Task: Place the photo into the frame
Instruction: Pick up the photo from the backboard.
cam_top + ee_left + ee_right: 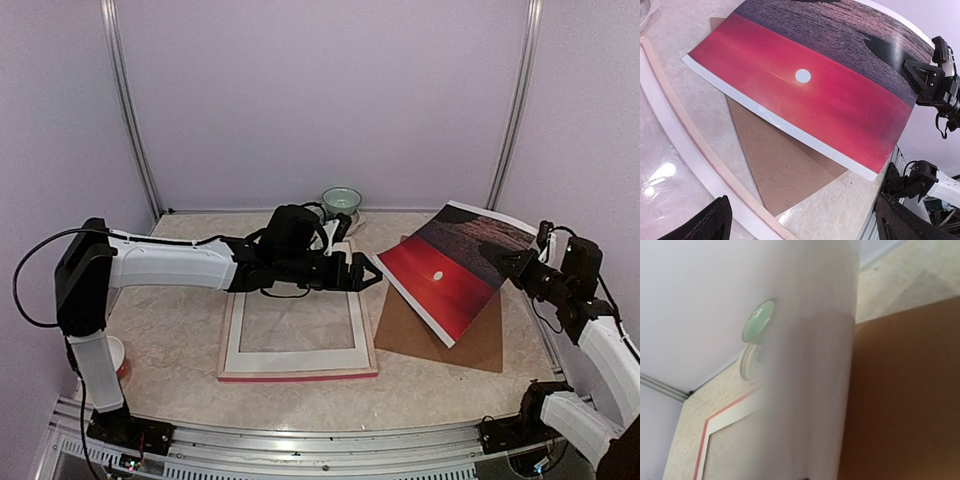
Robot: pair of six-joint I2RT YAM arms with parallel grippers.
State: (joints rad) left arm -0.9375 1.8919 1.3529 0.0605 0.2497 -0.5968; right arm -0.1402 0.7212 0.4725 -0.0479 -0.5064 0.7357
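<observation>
The photo [445,272], a red sunset print with a white sun dot, is held tilted, its low edge just above the brown backing board [440,335]. My right gripper [503,258] is shut on its far right edge. The left wrist view shows the print's face [805,95]; the right wrist view shows its white back [810,390]. The frame [298,375] lies flat left of centre, pale wood rail [695,145] up and pink-red on its near edge, with the white mat [300,358] in it. My left gripper [365,272] is open and empty, above the frame's far right corner.
A green cup [341,201] on a saucer stands at the back centre, behind the frame. A small red and white object [118,362] sits by the left arm's base. The enclosure walls stand close on both sides.
</observation>
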